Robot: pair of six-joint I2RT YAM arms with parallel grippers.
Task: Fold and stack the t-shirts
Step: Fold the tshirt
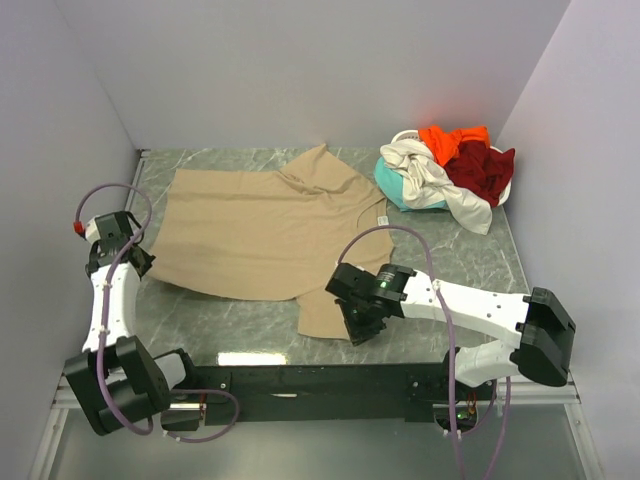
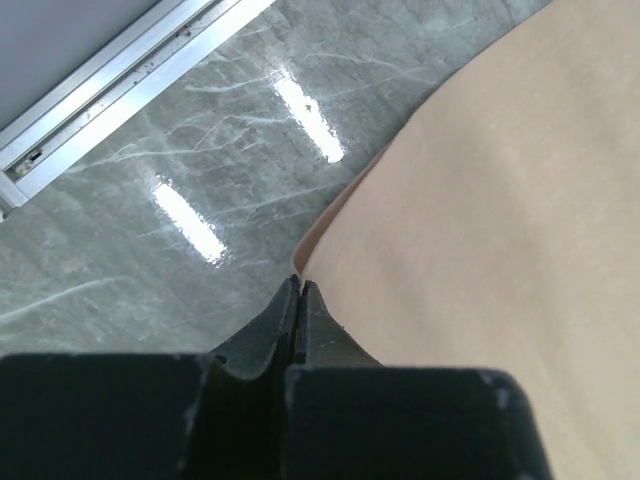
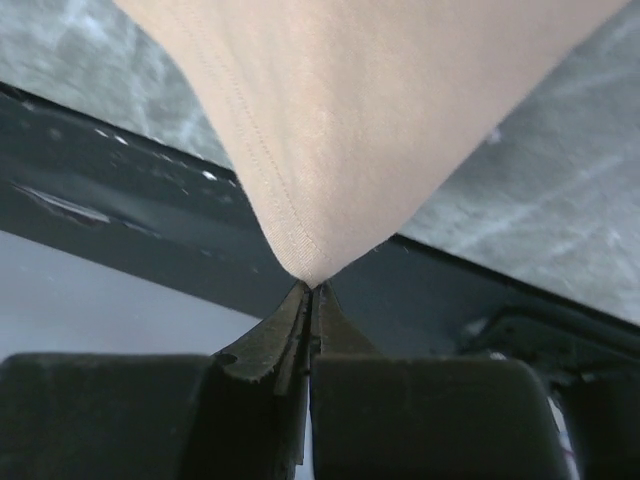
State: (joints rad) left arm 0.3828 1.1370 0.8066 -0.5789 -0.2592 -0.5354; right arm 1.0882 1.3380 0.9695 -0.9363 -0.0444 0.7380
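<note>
Right gripper (image 3: 311,288) is clamped fully shut on the near corner of the tan t-shirt (image 1: 260,235). My right wrist camera shows the stitched hem pinched to a point between the jaws and the cloth fanning away from it. Left gripper (image 2: 298,288) is shut as well, its tips at the shirt's left edge. It looks to me as though it has that edge nipped, though only a sliver of cloth meets the jaws.

The tan t-shirt lies spread across the middle of the table (image 1: 440,250), mostly flat, with its far end rumpled and one flap hanging toward the near edge under my right arm.

I expect it to be light and limp. It will sag and drag between the two holds, and any slack will wrinkle. Hems and corners are the places to hold, since the doubled seam gives the jaws something to bite.

Off at the far right corner the others sit in a heap: the cream t-shirt (image 1: 430,175) draped over the teal t-shirt (image 1: 392,185), with the orange t-shirt (image 1: 452,140) and the dark red t-shirt (image 1: 485,165) behind. They are tangled, so I would judge each needs pulling free by a loose edge.
</note>
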